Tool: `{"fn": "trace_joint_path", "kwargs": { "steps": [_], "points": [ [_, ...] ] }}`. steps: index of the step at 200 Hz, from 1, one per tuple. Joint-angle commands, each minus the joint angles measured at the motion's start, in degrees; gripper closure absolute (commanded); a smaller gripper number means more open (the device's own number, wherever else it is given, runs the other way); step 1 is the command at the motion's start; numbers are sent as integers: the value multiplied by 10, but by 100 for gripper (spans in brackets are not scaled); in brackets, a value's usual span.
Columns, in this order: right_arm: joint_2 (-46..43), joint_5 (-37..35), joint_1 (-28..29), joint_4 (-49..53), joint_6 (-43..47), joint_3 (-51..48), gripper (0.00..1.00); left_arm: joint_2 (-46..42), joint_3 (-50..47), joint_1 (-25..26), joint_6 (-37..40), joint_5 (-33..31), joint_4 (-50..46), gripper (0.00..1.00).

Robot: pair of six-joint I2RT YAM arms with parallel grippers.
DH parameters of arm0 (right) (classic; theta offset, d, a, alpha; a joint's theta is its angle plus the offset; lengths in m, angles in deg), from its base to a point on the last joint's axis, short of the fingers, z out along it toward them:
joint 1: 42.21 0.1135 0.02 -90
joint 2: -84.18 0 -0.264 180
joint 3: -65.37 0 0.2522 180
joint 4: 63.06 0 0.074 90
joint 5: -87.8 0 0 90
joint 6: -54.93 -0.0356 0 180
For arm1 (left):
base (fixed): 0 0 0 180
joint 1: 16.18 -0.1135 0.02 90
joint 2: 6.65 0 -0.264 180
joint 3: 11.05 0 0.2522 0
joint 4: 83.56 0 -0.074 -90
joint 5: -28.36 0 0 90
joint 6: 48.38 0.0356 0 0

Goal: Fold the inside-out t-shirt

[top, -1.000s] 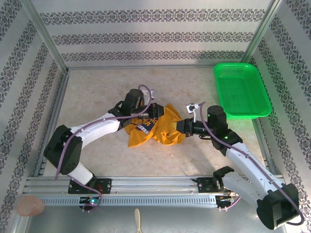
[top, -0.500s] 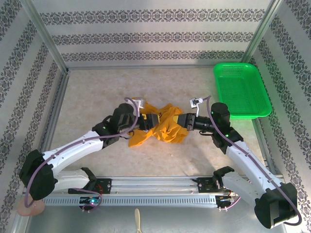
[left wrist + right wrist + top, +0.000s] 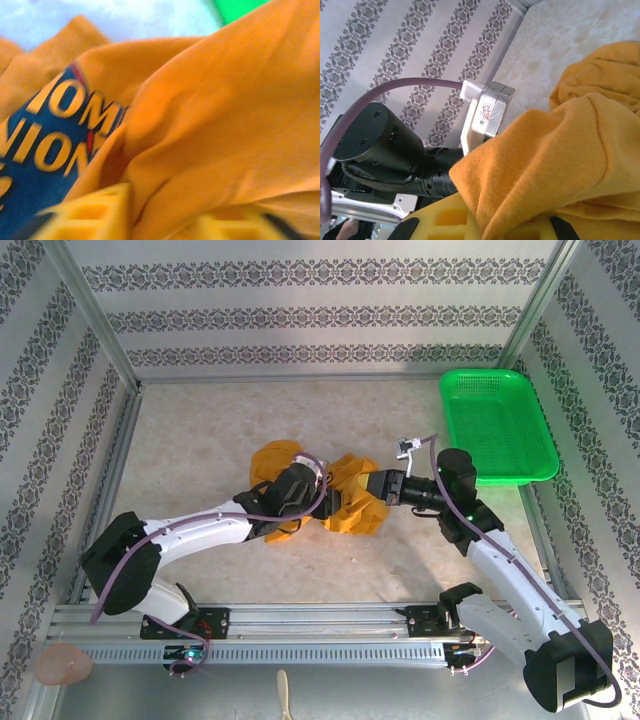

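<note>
The mustard-orange inside-out t-shirt [image 3: 352, 512] lies bunched in the middle of the table, with one lobe [image 3: 273, 457] spread toward the far left. My left gripper [image 3: 322, 502] reaches into it from the left. A thick fold [image 3: 215, 125] runs between its yellow fingers [image 3: 95, 215], and the left gripper [image 3: 160, 220] is closing on that fold beside the navy print [image 3: 45, 150]. My right gripper [image 3: 372, 488] comes in from the right. The right gripper [image 3: 505, 225] is shut on a ribbed edge of the shirt [image 3: 545, 155].
A green plastic basket [image 3: 497, 425] stands at the far right, its corner also showing as a green patch [image 3: 237, 7]. The left arm's wrist and its cable [image 3: 385, 145] sit close in front of my right gripper. Patterned walls enclose the table, and a metal rail [image 3: 300, 625] runs along the near edge.
My left gripper let go at the shirt's far side, swung toward the near side and is closing again on a fold. The shirt bunched up, with a lobe now lying to the far left.
</note>
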Motion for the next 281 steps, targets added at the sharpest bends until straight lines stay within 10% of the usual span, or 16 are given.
{"fn": "trace_joint_path", "kwargs": {
  "steps": [1, 47, 97, 125, 161, 202, 281],
  "points": [
    [-11, 15, -16, -22, -21, 63, 100, -12, 60, -3, 38, 28, -2, 95],
    [-8, 8, -49, -46, -61, 112, 100, -86, 49, -62, -38, 164, 111, 100],
    [5, -112, -69, -111, -49, -90, 100, -107, -85, -105, -165, 255, 356, 100],
    [46, -145, -74, -128, -21, -152, 41, -42, -150, -128, -257, 295, 531, 100],
    [-55, -157, -73, 7, 32, -132, 34, 51, -175, -147, -328, 329, 677, 100],
    [-127, -209, -33, 138, 80, -79, 33, 75, -164, -148, -339, 345, 690, 100],
    [114, -331, 100, 38, 88, -13, 23, 16, -162, -143, -311, 344, 612, 100]
  ]
}}
